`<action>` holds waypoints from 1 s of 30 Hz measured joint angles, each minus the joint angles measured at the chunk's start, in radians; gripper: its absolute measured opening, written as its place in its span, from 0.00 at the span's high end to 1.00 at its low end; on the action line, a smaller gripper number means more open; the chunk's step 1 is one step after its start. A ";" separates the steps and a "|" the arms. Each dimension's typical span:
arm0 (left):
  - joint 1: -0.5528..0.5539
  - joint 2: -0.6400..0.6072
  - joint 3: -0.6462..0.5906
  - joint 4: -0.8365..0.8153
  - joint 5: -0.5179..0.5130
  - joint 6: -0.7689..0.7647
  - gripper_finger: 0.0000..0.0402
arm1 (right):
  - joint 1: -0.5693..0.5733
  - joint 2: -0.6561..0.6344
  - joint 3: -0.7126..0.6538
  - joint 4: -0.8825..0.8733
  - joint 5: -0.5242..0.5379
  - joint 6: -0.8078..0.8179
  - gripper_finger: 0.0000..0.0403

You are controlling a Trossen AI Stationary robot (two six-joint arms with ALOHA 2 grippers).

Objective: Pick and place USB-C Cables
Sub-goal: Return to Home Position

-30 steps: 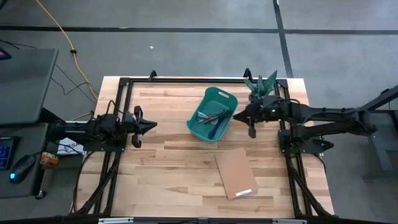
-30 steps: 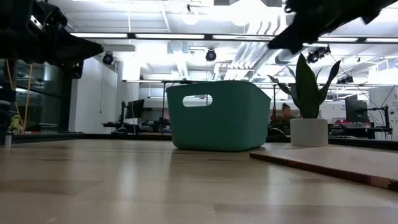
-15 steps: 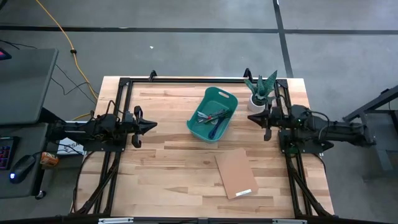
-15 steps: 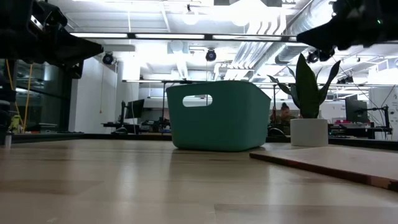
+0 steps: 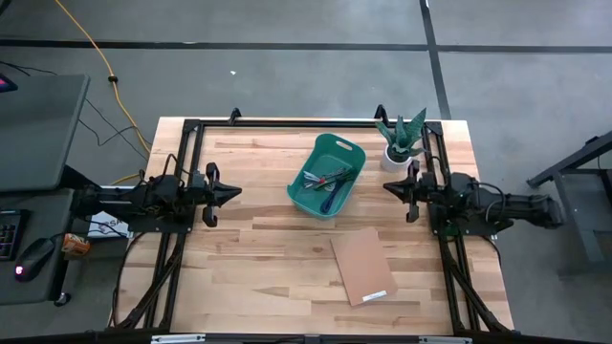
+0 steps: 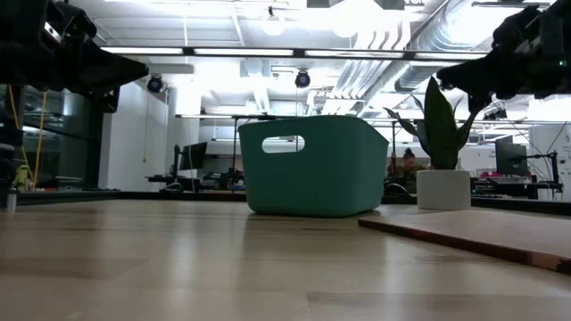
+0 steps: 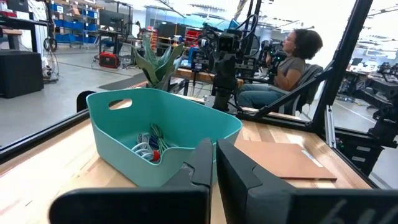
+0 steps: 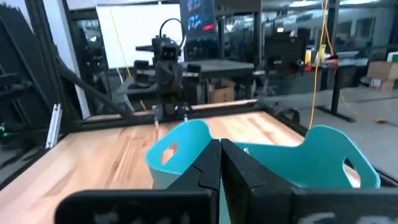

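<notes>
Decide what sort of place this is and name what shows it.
Probably a robotics lab in an open industrial hall: the left arm and right arm mounted at a wooden table, exposed ceiling ducts, and monitors on benches behind, with a person seated beyond.

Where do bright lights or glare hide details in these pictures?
Low view: ceiling lamps behind turn the left gripper and right gripper into dark silhouettes. Left wrist view: the room behind the seated person is washed out. High view: even light on the teal plastic bin, no glare.
</notes>
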 joint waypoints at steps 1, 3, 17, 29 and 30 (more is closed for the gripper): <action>0.000 0.000 0.000 0.000 0.000 0.000 0.99 | 0.002 -0.015 -0.009 -0.007 0.001 0.000 1.00; 0.000 0.000 0.000 0.000 0.000 0.000 0.99 | 0.011 -0.034 -0.009 -0.052 0.001 0.008 1.00; 0.000 0.000 0.000 0.000 0.000 0.000 0.99 | 0.082 -0.065 -0.009 -0.135 -0.046 0.018 1.00; 0.000 0.000 0.000 0.000 0.001 0.000 0.99 | 0.082 -0.064 -0.009 -0.137 -0.031 -0.007 1.00; 0.000 0.000 0.000 0.000 0.000 0.000 0.99 | 0.082 -0.064 -0.009 -0.137 -0.031 -0.007 1.00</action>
